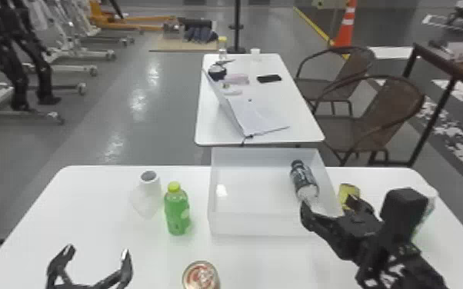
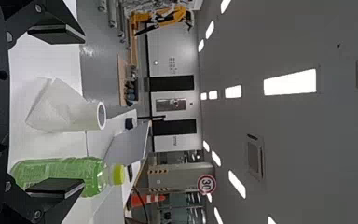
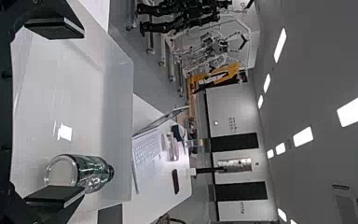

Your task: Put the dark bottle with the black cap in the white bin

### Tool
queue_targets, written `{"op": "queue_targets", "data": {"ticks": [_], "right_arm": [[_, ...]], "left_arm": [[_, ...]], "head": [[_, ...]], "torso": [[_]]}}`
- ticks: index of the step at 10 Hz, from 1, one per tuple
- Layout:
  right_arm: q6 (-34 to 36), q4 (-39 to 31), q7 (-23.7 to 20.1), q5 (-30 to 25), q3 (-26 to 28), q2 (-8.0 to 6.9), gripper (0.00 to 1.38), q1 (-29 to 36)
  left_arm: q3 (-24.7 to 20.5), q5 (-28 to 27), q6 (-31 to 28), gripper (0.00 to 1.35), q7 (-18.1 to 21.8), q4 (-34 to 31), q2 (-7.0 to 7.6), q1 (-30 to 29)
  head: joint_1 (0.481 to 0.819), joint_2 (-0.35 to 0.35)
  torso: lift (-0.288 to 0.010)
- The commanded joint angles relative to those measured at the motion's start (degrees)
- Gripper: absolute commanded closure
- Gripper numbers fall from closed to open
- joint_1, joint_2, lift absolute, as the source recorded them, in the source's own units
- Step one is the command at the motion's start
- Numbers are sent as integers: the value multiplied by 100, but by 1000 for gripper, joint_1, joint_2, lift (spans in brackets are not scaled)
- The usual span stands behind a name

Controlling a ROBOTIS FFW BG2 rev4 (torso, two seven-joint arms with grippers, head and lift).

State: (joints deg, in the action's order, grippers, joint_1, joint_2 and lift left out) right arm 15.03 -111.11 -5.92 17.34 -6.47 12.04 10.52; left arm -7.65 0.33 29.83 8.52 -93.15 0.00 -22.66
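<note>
The dark bottle [image 1: 304, 180] is laid in the white bin [image 1: 255, 225], perhaps touching its right edge. The right end effector [image 1: 329, 210] is spread by the near right corner; the left end effector [image 1: 98, 251] is spread too. The job looks done; next, the right one should be lifted away.

The white table [image 1: 84, 215] is carrying the white bin [image 1: 257, 226]; left of it a green bottle [image 1: 177, 215] is standing — a paper roll [image 1: 150, 196] beside that — while a can [image 1: 200, 277] is standing nearer and something yellow [image 1: 347, 193] is sitting right.
</note>
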Motion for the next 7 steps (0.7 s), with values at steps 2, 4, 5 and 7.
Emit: {"op": "queue_targets", "data": {"ticks": [2,4,5,7], "right_arm": [[-483,-367,99,-108,58,0,119,776],[-1257,-104,38,-345,58,18,119,1102],[-1670,107,-103,-460,58,44,119,1154],[-2267,476,-217,-618,58,114,119,1207]], "left_arm": [[-9,20,14,206,0,-11,-15,-19],[-18,29,31,206,0,-19,-15,-19],[-18,29,31,206,0,-19,-15,-28],[-18,29,31,208,0,-19,-15,-19]], "head": [[549,0],[549,0],[549,0],[549,0]], "torso": [[-100],[-100],[-100],[-100]]}}
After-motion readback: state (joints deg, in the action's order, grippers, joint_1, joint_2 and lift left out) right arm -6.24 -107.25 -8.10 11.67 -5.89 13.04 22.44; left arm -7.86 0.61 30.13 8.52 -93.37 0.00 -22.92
